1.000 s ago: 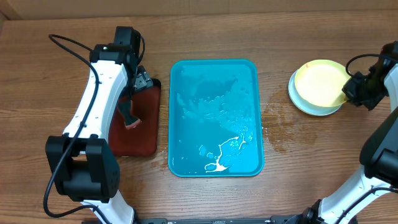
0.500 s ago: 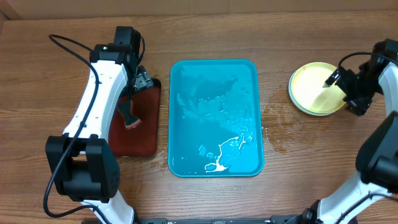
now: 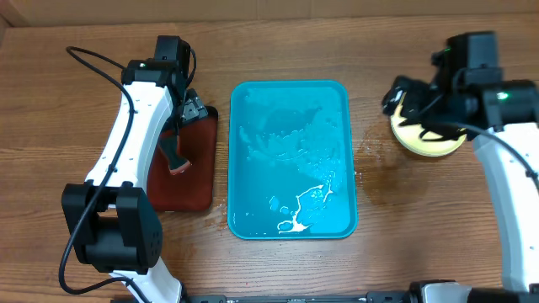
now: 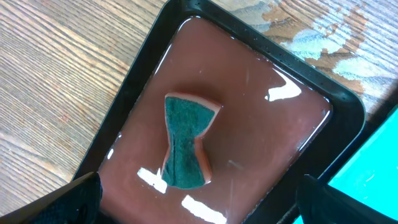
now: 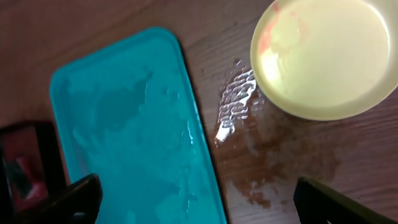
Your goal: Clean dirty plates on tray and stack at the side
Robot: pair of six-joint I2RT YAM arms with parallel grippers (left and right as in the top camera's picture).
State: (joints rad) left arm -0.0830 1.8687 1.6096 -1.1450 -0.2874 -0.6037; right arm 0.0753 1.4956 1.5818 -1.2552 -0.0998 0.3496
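We find the large turquoise rectangular plastic tray (image 3: 290,109) mid-frame, wet with white suds, wet wood along its right edge. The cream round plate (image 5: 326,56) sits upper right. The left gripper (image 4: 196,199) and right gripper (image 5: 196,186) gape wide, empty

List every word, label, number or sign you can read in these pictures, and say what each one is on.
No readable text in any view.
The tray: plain turquoise, only wet smears.
The plates: no print or stamp visible.
Dark red-brown tray and sponge: no label.
Left arm and right arm: no legible marking on the casings.
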